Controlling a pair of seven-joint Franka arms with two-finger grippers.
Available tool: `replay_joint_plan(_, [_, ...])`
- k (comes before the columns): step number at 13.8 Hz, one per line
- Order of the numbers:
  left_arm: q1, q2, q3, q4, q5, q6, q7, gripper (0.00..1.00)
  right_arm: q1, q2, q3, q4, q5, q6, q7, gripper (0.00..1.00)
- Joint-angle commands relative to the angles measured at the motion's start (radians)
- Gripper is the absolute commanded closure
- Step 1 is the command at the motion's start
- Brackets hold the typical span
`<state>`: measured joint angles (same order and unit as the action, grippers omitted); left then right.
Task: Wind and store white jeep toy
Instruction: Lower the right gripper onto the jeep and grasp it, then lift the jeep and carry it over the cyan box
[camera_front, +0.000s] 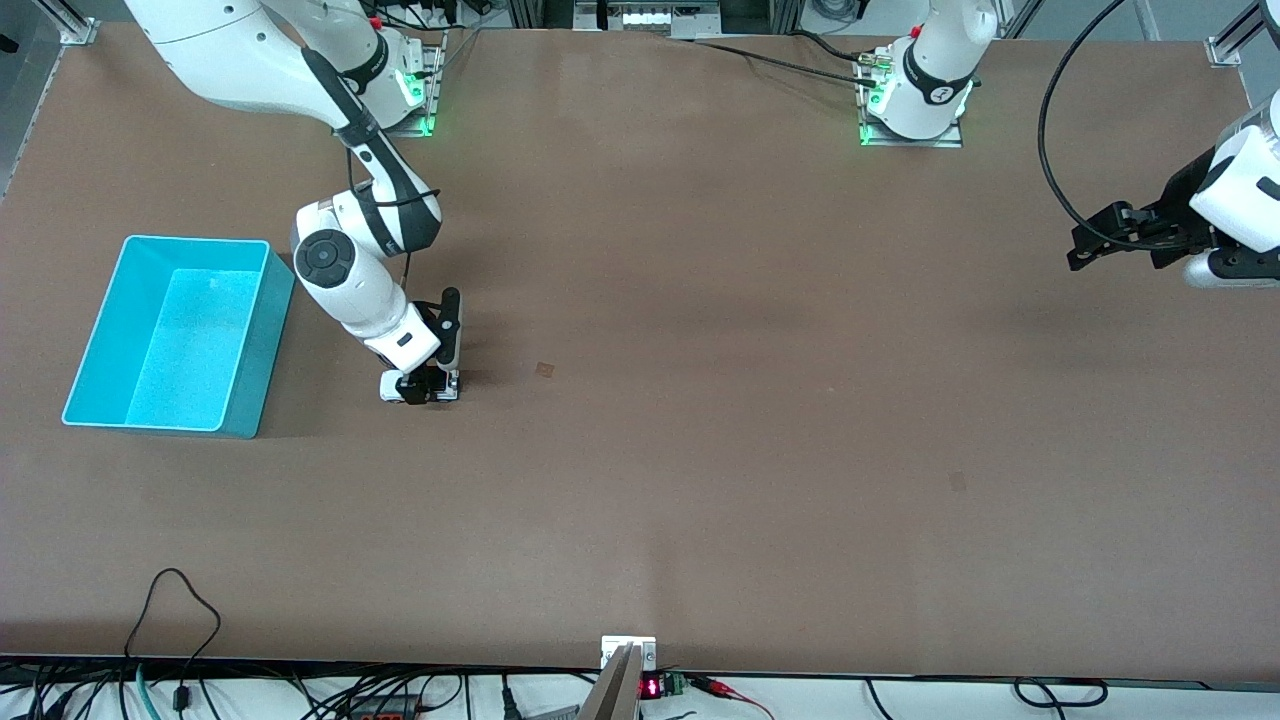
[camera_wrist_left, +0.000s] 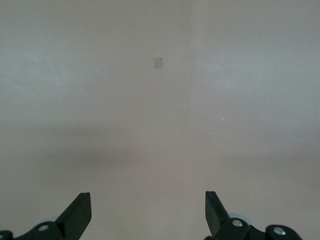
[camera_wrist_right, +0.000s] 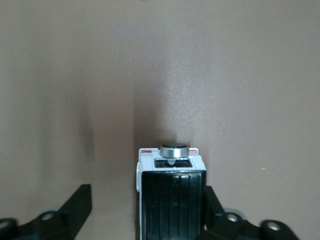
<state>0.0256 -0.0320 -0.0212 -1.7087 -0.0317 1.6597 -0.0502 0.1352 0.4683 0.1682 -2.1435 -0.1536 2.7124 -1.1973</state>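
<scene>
Front view: white jeep toy (camera_front: 420, 386) sits on the table (camera_front: 700, 450) beside the cyan bin (camera_front: 170, 335), right gripper (camera_front: 428, 388) down around it; left gripper (camera_front: 1085, 248) waits spread wide over the left arm's end. Left wrist view: only bare table between parted fingers. Right wrist view: jeep's long axis runs lengthwise between the jaws, one finger (camera_wrist_right: 212, 200) touching its side, the other (camera_wrist_right: 80, 202) apart, not yet clamped.

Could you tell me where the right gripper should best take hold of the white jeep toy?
Probably across its flat body sides, from straight above. The white jeep toy stands upright on the table, and the right gripper already straddles it, fingers open beside its black roof.
</scene>
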Motion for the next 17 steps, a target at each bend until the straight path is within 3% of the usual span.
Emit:
replay_joint_plan(1, [0.007,-0.019,-0.003,-0.014,-0.001,-0.009,0.010,0.00,0.001,0.023,0.000,0.027,-0.003,0.007,0.001,0.61])
replay_joint_plan(3, [0.007,-0.019,-0.002,-0.014,-0.001,-0.008,0.010,0.00,-0.002,0.019,0.000,0.027,-0.001,0.004,0.004,0.99])
replay_joint_plan(8, [0.007,-0.019,-0.002,-0.012,-0.001,-0.008,0.010,0.00,-0.006,-0.048,-0.001,0.033,0.003,-0.029,0.171,1.00])
replay_joint_plan(13, [0.005,-0.019,-0.002,-0.012,-0.001,-0.008,0.010,0.00,-0.069,-0.187,-0.016,0.096,0.009,-0.285,0.467,1.00])
replay_joint_plan(17, [0.005,-0.022,-0.009,-0.011,-0.002,-0.014,0.010,0.00,-0.069,-0.298,-0.136,0.094,0.009,-0.414,0.679,1.00])
